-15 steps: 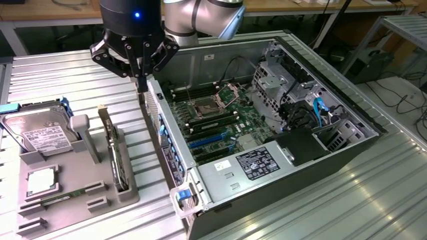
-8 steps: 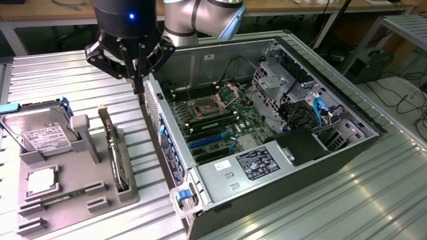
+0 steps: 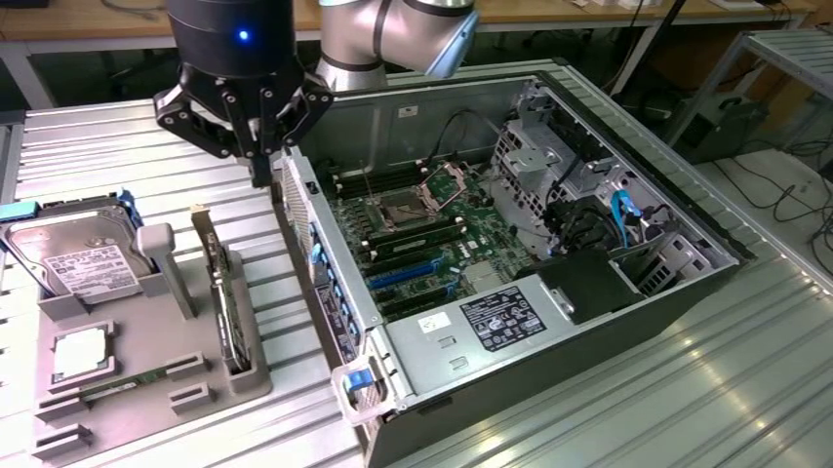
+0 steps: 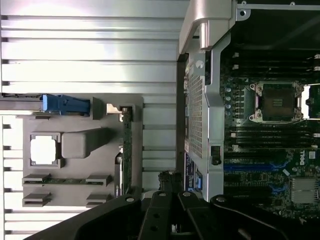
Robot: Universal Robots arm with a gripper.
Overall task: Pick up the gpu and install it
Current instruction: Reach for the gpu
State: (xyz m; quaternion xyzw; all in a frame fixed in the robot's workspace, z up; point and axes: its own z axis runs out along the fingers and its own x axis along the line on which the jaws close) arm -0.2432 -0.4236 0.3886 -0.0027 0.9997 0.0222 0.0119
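The graphics card (image 3: 229, 307) stands on its long edge in a slot of the grey holder (image 3: 131, 419), in the lower left of the exterior view. I think it is kept upright like this so that its upper edge is free and fingers can come down on both of its faces. The hard drive (image 3: 81, 261) and the memory stick (image 3: 131, 378) sit in their own seats of the same holder, apart from the card. The computer case (image 3: 703, 244) lies on its side just beside the holder. It is open upward, so the motherboard (image 3: 430, 229) and its blue slots (image 3: 397, 278) face up and a card can go in from above.

The arm (image 3: 390, 39) reaches in from the top of the exterior view with its wrist pointing straight down. The gripper (image 3: 264, 174) hangs in the upper left, over the gap between the holder and the case wall. It is near the far end of the card, but higher and not touching it. Its fingers are pressed together and carry nothing.
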